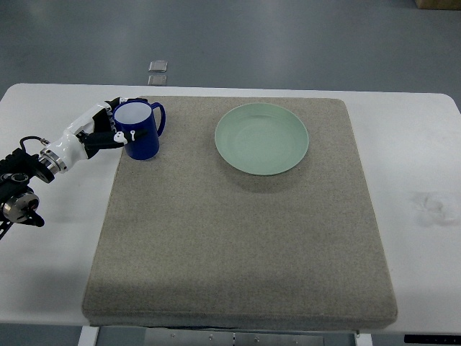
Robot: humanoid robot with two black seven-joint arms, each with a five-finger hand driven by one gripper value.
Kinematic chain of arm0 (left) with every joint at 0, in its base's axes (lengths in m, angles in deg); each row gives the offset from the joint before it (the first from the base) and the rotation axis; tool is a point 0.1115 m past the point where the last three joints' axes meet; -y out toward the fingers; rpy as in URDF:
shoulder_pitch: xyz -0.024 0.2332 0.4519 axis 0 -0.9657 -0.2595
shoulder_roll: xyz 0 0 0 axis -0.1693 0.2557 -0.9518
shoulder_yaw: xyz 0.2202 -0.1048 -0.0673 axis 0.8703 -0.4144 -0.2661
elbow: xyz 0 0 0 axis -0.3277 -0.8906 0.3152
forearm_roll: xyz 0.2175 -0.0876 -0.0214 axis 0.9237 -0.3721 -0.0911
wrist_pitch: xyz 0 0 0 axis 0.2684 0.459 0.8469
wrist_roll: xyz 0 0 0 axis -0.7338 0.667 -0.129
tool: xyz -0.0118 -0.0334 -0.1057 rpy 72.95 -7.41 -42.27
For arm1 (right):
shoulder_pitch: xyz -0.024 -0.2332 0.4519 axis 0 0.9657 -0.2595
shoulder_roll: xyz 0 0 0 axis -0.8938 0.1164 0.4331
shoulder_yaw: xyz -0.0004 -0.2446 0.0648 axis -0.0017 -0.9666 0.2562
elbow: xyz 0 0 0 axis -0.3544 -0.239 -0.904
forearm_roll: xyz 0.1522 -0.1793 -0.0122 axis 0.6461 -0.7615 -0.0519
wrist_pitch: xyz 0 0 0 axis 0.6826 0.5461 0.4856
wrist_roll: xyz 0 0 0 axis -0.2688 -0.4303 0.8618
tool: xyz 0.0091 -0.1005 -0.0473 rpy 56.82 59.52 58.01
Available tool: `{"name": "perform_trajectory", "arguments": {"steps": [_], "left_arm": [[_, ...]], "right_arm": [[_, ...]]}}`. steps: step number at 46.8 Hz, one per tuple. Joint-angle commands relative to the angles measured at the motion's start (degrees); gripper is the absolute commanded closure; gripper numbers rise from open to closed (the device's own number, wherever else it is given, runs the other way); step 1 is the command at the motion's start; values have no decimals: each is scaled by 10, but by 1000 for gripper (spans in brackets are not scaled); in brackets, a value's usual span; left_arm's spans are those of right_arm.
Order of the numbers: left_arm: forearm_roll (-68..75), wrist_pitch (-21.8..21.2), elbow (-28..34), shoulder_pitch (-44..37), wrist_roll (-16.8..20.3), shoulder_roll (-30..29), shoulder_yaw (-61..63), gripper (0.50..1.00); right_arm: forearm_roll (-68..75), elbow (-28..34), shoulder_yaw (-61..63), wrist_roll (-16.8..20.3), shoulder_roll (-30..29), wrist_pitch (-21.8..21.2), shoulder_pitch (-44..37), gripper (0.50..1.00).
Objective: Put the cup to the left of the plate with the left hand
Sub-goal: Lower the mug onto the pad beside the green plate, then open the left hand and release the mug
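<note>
1. A grey felt mat (238,238) is lying on the white counter (418,144), with a pale green plate (261,138) sitting toward its far middle.
2. Nothing is lying between plate and cup.
3. A dark blue cup (139,131), white inside, handle turned toward the plate, is standing upright at the mat's far left corner.
4. The cup is being clasped by the left hand (104,130), fingers wrapped round its side.
</note>
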Motion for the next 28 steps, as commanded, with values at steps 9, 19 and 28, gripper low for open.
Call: {"name": "perform_trajectory", "arguments": {"steps": [9,19,28], "left_arm": [[1,-10,3,-3,-1,9,1,671],[5,-10,3,-3,-1,12,2,540],[5,-9,3,-3,-1,11,7,501]], "right_arm": [[0,0,0,0,0,0,0,568],[0,0,-1,0,0,0,0,568],[0,0,0,0,0,0,0,568]]}}
